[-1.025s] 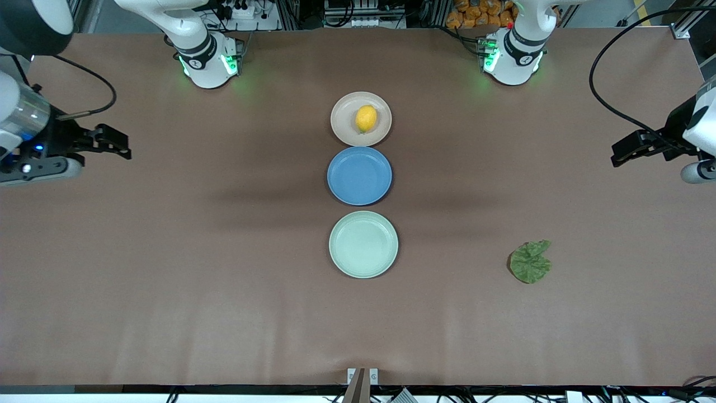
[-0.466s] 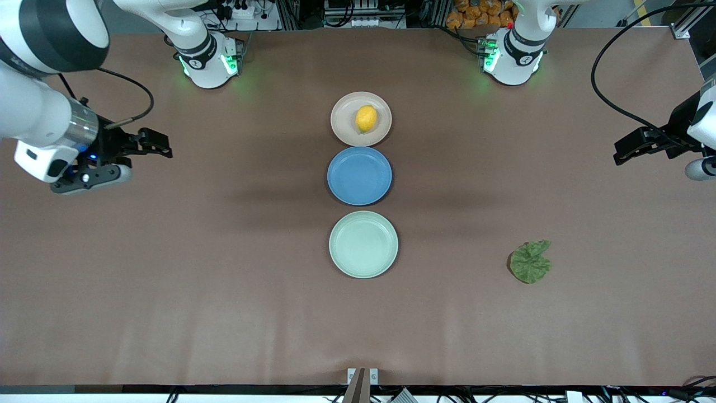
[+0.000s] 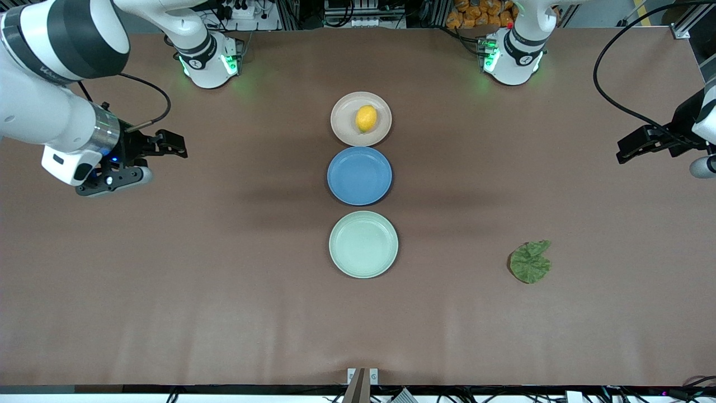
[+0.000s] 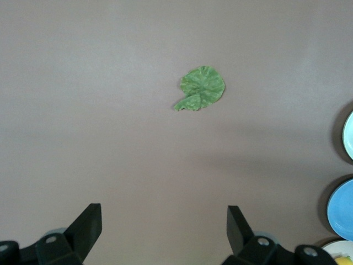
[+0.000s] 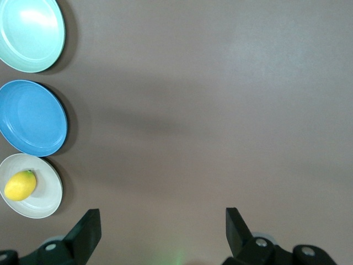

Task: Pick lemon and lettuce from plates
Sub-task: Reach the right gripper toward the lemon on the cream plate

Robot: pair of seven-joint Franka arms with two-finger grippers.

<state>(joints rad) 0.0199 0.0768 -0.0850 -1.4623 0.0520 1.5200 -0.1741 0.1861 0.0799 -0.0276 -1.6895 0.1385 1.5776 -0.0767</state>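
Note:
The yellow lemon point(image 3: 366, 118) lies on the beige plate point(image 3: 342, 126), the plate nearest the robots' bases; it also shows in the right wrist view point(image 5: 20, 185). The mint green plate point(image 3: 363, 263) is empty and nearest the front camera. The dark green lettuce point(image 3: 530, 261) lies flat on the bare table toward the left arm's end, off any plate; it also shows in the left wrist view point(image 4: 202, 95). My right gripper point(image 3: 170, 144) is open and empty over bare table toward the right arm's end. My left gripper point(image 3: 625, 150) is open and empty over bare table at the left arm's end.
An empty blue plate point(image 3: 359, 176) sits between the beige and mint plates. The brown table point(image 3: 224, 291) stretches wide on both sides of the plate row. A black cable point(image 3: 607, 101) hangs over the table at the left arm's end.
My right arm has swung in from its end of the table toward the plates. My left gripper has drifted slightly outward. The lemon, lettuce and plates have not moved.

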